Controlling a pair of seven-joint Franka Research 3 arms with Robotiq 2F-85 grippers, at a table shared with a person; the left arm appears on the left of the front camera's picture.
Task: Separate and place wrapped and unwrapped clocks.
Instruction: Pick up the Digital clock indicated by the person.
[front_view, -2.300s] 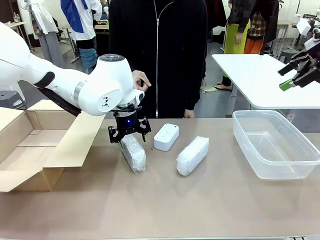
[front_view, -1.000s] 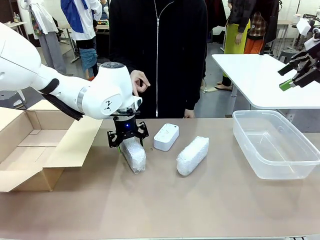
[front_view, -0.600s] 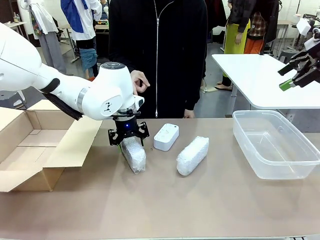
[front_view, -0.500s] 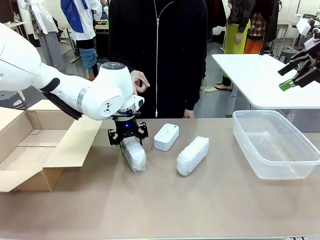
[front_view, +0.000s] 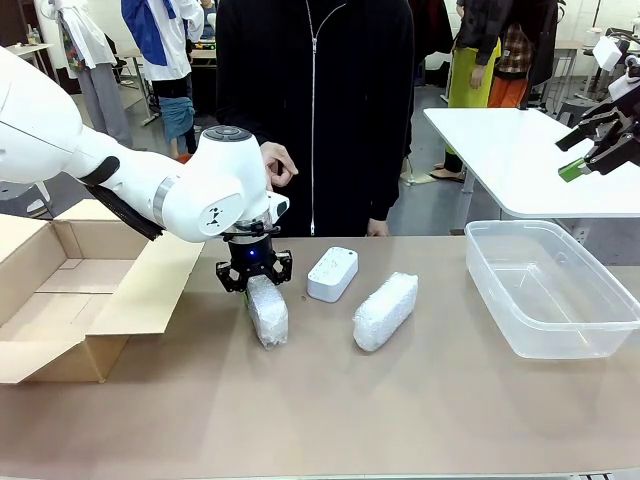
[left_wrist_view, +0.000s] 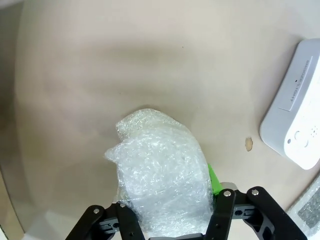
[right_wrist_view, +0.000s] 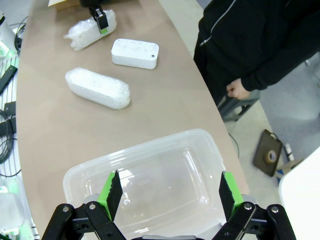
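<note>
My left gripper (front_view: 253, 280) is shut on the far end of a wrapped clock (front_view: 266, 312), an oblong bubble-wrap bundle lying on the table. In the left wrist view the bundle (left_wrist_view: 162, 185) sits between the fingers, with a green pad (left_wrist_view: 213, 180) pressed into the wrap. The unwrapped clock (front_view: 332, 273), a flat white rounded block, lies just to the right (left_wrist_view: 297, 130). A second wrapped bundle (front_view: 385, 310) lies farther right. My right gripper (front_view: 590, 150) hangs open high at the right, above the plastic bin in its wrist view (right_wrist_view: 167, 192).
An open cardboard box (front_view: 60, 290) stands at the table's left, one flap reaching toward the bundle. A clear plastic bin (front_view: 570, 350) sits at the right. A person in black (front_view: 315, 110) stands at the far edge behind the clocks.
The left jaws have closed in on the bundle's far end, and the bundle has swung slightly straighter. The right arm has not moved.
</note>
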